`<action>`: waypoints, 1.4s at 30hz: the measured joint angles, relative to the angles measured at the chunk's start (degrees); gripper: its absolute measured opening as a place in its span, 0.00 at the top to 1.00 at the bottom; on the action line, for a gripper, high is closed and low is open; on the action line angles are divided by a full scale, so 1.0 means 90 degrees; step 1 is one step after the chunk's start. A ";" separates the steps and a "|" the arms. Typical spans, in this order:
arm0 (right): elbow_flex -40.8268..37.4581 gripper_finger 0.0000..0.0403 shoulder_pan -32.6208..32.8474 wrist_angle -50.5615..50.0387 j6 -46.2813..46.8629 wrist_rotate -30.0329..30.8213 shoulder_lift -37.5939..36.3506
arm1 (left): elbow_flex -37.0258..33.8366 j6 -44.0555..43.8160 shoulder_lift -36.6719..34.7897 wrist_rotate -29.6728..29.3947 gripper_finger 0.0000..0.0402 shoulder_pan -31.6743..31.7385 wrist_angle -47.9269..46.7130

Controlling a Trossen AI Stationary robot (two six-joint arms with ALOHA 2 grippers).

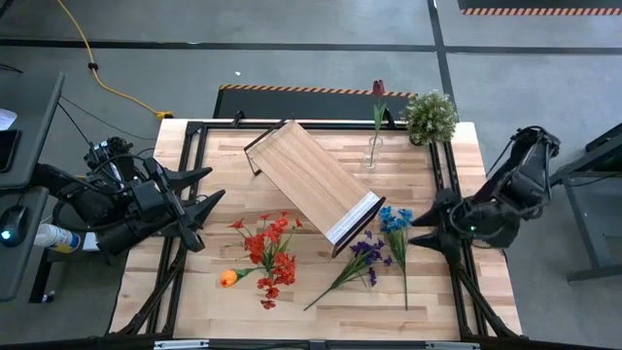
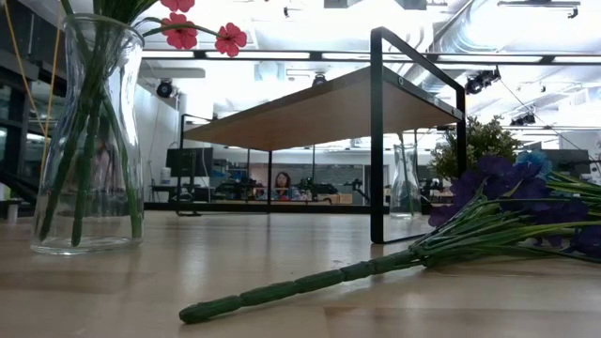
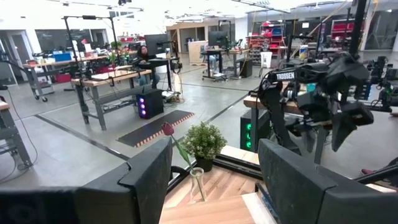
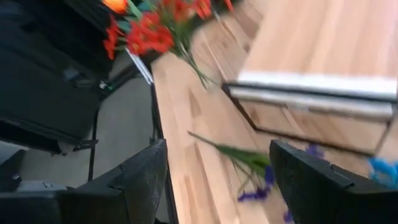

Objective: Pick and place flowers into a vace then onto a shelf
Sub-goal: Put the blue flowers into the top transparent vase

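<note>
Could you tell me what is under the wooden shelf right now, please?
Under the shelf the low view shows only bare tabletop between its dark frame legs. The purple flowers lie beside its white-edged end, not under it.

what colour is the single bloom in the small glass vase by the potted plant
Dark maroon bloom, clearest in the high view.

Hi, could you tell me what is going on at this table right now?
Neither arm is handling anything. The left gripper and right gripper both hang open at the table's sides. The red flowers stand in a glass vase; purple flowers and blue flowers lie loose beside the shelf. A maroon flower stands in a second vase.
</note>
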 joint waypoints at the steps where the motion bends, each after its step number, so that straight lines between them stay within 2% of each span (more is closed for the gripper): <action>1: 0.0000 0.33 0.0088 -0.0140 0.0290 0.0022 0.0039 | 0.0000 0.0000 0.0000 0.0000 0.32 0.0000 -0.0002; 7: 0.0000 0.32 0.0343 -0.0712 0.1314 -0.0201 0.0331 | 0.0000 -0.0002 0.0000 0.0000 0.32 0.0000 -0.0118; 19: 0.0000 0.33 0.0344 -0.1794 0.2602 -0.1318 0.1027 | 0.0000 -0.0015 0.0080 0.0000 0.32 0.0000 -0.0123; 33: 0.0000 0.33 0.0344 -0.2071 0.2590 -0.1984 0.1827 | 0.0000 -0.0311 0.0080 0.0000 0.32 0.0000 -0.0330; 39: 0.0000 0.33 0.0344 -0.2015 0.2617 -0.2481 0.1972 | 0.0000 -0.0311 0.0083 0.0000 0.32 0.0000 -0.0332; 42: 0.0000 0.33 0.0344 -0.1883 0.2620 -0.2501 0.1969 | 0.0000 -0.0311 0.0083 0.0001 0.32 -0.0001 -0.0348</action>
